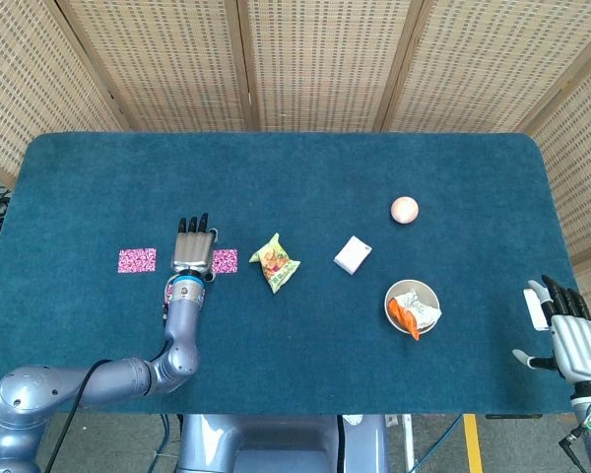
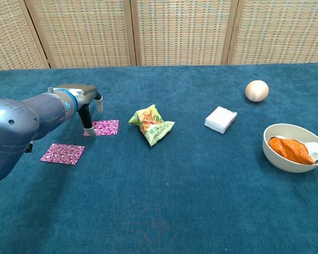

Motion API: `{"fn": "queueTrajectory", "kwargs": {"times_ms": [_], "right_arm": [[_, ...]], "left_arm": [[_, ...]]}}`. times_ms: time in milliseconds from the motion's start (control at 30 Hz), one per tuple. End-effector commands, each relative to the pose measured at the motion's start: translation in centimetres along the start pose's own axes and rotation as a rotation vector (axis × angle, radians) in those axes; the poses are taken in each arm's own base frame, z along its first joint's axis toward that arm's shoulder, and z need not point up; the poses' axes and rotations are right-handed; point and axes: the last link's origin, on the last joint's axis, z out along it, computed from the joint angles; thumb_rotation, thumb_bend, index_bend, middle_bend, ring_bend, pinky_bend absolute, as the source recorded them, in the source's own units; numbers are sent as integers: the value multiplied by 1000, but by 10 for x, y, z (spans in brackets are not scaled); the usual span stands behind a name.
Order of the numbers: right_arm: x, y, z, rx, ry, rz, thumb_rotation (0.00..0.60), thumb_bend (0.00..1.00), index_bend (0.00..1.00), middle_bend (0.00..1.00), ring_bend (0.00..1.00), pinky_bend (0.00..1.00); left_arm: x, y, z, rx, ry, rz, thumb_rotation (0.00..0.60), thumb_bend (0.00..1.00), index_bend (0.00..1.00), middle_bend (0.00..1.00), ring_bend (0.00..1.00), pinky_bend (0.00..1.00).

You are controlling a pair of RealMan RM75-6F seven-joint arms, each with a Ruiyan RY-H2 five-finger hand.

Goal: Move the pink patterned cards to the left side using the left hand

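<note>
Your left hand (image 1: 192, 252) is hovering palm-down, fingers reaching down to the left edge of one pink patterned card (image 2: 104, 127); whether it is gripping, you cannot tell. A second pink card (image 1: 137, 260) is lying at the hand's 9 o'clock, a third (image 2: 63, 153) near its wrist at 6 o'clock. Open blue table (image 1: 69, 197) is stretching beyond toward the left edge. At 3 o'clock, a snack bag (image 1: 276, 263) is sitting just beside the card. Your right hand (image 1: 569, 330) is resting released, fingers apart, over the table's front right corner.
</note>
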Motion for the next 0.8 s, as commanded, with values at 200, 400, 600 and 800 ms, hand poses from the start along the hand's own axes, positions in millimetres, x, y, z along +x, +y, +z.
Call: {"fn": "queueTrajectory", "kwargs": {"times_ms": [200, 400, 600, 800], "right_arm": [[0, 0, 0, -1, 1, 1, 600, 131, 0, 0, 0, 0], [1, 1, 0, -1, 3, 2, 600, 131, 0, 0, 0, 0], [1, 1, 0, -1, 2, 2, 600, 131, 0, 0, 0, 0], [0, 1, -1, -1, 1, 4, 600, 131, 0, 0, 0, 0]], "left_arm": [[-3, 0, 0, 1, -6, 0, 600, 221, 323, 0, 0, 0], [-5, 0, 0, 4, -7, 1, 600, 222, 328, 0, 0, 0], [-4, -1, 1, 8, -6, 0, 600, 222, 335, 0, 0, 0], [-6, 0, 1, 9, -7, 3, 600, 222, 338, 0, 0, 0]]}}
